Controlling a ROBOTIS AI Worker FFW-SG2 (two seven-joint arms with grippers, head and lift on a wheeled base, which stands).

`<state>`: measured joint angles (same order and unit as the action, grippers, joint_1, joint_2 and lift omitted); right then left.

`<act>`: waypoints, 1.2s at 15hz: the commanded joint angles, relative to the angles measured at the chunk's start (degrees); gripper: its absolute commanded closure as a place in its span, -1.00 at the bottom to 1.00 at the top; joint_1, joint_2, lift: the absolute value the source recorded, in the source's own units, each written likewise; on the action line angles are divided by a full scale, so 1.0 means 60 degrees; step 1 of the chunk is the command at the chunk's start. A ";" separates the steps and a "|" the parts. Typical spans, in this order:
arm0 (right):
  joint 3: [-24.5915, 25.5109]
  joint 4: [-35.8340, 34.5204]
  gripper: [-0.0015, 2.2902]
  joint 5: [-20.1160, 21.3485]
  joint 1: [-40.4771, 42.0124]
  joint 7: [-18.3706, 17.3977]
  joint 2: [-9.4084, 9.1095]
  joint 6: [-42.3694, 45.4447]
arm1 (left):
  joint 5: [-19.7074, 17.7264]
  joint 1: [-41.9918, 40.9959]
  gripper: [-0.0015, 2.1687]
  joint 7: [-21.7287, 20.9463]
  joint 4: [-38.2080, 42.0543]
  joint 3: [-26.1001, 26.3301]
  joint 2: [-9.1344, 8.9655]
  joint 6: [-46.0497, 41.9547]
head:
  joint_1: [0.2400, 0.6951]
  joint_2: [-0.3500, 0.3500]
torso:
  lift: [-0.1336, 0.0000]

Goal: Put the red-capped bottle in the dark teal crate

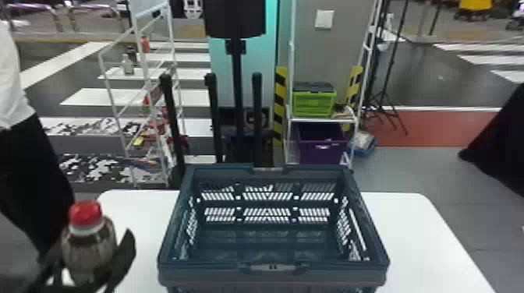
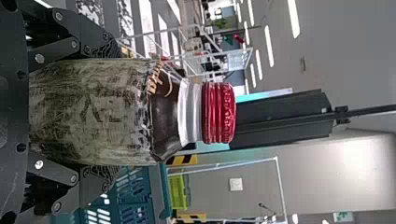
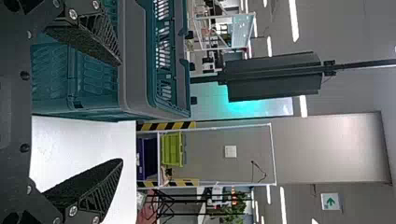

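At the lower left of the head view, my left gripper [image 1: 91,259] is shut on the red-capped bottle [image 1: 87,245], held upright left of the crate. In the left wrist view, that bottle [image 2: 93,112] sits between both fingers of my left gripper [image 2: 109,112], its red cap pointing away from the palm. The dark teal crate [image 1: 273,277] stands on the white table with an open top and nothing inside. My right gripper [image 3: 121,112] is open and holds nothing, with the crate [image 3: 135,60] close beside one finger in the right wrist view.
The white table [image 1: 417,233] extends to both sides of the crate. Behind it stand black posts [image 1: 257,117], a white wire rack [image 1: 144,78] and a shelf with a green crate [image 1: 314,103] and a purple bin [image 1: 321,146].
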<state>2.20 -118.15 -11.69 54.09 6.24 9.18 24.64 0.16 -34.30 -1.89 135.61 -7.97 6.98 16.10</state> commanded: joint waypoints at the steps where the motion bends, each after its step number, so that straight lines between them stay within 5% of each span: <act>1: 0.0000 0.0004 -0.87 0.0030 0.0009 0.0000 -0.0079 0.0031 | 0.0047 0.1703 0.93 -0.0432 0.0806 -0.0137 0.0580 0.3462 | 0.14 0.00 | 1.00; 2: 0.0000 0.0034 -0.87 0.0030 0.0009 0.0000 -0.0094 0.0031 | 0.0062 0.2435 0.93 -0.0930 0.0909 -0.0137 0.0624 0.4488 | 0.14 0.00 | 1.00; 6: 0.0044 0.0063 -0.87 0.0074 0.0053 0.0000 -0.0211 0.0090 | 0.0121 0.5379 0.93 -0.2249 0.0103 0.1035 0.1649 0.7329 | 0.14 0.00 | 1.00; 8: 0.0073 0.0048 -0.87 0.0103 0.0096 0.0000 -0.0284 0.0090 | 0.0209 0.6712 0.93 -0.3186 -0.0966 0.2089 0.2118 0.7388 | 0.14 0.00 | 1.00; 11: 0.0103 0.0034 -0.87 0.0103 0.0126 0.0000 -0.0328 0.0119 | 0.0809 0.8763 0.93 -0.4622 -0.2636 0.4052 0.2162 0.7769 | 0.14 0.00 | 1.00; 15: 0.0161 0.0092 -0.87 0.0044 0.0199 0.0000 -0.0343 0.0412 | 0.0663 1.1532 0.93 -0.6292 -0.5712 0.6821 0.2044 0.7857 | 0.14 0.00 | 1.00; 18: 0.0205 0.0239 -0.87 -0.0029 0.0243 0.0000 -0.0358 0.0734 | 0.0765 1.2674 0.93 -0.7478 -0.8451 0.7817 0.1239 0.7095 | 0.14 0.00 | 1.00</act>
<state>3.27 -117.19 -11.63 55.43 6.24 7.09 28.00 4.36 38.57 -45.23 93.04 36.05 16.85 61.30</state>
